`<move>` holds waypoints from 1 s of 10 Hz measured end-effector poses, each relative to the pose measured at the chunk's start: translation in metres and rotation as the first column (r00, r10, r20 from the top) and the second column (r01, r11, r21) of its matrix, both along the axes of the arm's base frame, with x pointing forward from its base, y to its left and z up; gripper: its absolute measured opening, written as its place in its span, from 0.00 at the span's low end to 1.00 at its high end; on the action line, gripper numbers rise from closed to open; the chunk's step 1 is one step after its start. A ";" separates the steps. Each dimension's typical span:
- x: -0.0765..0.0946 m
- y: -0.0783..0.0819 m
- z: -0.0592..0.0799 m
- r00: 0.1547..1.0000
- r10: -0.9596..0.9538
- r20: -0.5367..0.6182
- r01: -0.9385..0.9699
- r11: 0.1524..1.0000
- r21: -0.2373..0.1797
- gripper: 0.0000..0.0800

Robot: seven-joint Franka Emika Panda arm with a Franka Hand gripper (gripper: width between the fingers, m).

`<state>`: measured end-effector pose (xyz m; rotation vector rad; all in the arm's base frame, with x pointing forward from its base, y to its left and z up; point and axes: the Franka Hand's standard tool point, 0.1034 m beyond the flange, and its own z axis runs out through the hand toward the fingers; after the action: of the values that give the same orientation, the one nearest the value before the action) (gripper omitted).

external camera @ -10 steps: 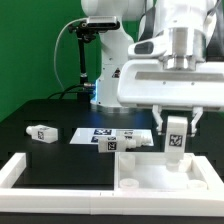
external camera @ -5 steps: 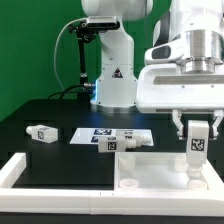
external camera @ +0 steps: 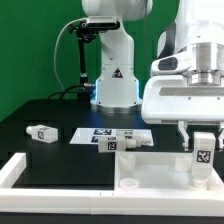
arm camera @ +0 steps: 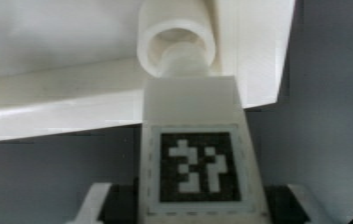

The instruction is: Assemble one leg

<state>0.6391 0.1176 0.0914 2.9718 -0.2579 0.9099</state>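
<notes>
My gripper (external camera: 203, 160) is shut on a white leg (external camera: 203, 155) with a black-and-white tag, holding it upright over the exterior view's right end of the large white tray-like panel (external camera: 150, 180). In the wrist view the held leg (arm camera: 194, 130) fills the middle, its round end pointing at the panel (arm camera: 66, 95) below, and my gripper (arm camera: 194, 205) clamps its tagged block from both sides. More legs lie on the black table: one at the exterior view's left (external camera: 41, 132), others near the middle (external camera: 112, 141).
The marker board (external camera: 100, 132) lies flat on the table behind the panel. A white raised rim (external camera: 20, 170) runs along the front left. The robot base (external camera: 112, 60) stands at the back before a green backdrop.
My gripper has moved toward the exterior view's right with the leg in it, from above the panel's middle to its right end, and a little lower.
</notes>
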 end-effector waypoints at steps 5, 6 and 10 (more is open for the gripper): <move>-0.001 -0.005 0.001 1.000 0.019 -0.009 -0.019 1.000 -0.016 0.36; -0.003 -0.002 0.001 1.000 0.022 -0.016 -0.022 1.000 -0.014 0.36; -0.004 0.000 -0.004 0.999 0.030 -0.023 -0.031 0.999 -0.020 0.36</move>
<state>0.6350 0.1175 0.0869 2.9735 -0.2024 0.8763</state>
